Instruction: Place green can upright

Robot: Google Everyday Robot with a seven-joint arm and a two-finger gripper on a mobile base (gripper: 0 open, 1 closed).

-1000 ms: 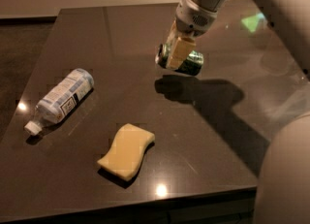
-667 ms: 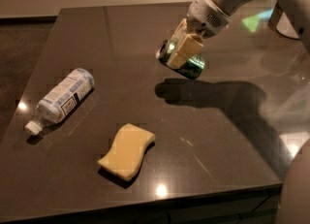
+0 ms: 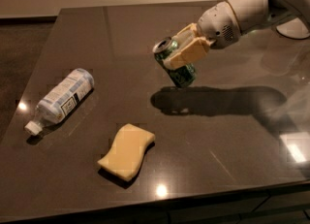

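cream-padded gripper [image 3: 180, 53] clamps the green can [image 3: 183, 75], mottled metal with a silver end, tilted above the dark glossy table [image 3: 121, 39], well apart from a lying white-labelled plastic bottle [image 3: 63, 97], print unreadable, and a wavy yellow sponge [image 3: 127, 150].

Small dark green can [image 3: 183, 75] with a shiny silver top, tilted, top leaning left, squeezed in the gripper [image 3: 178, 48], over the table [image 3: 232, 160] middle
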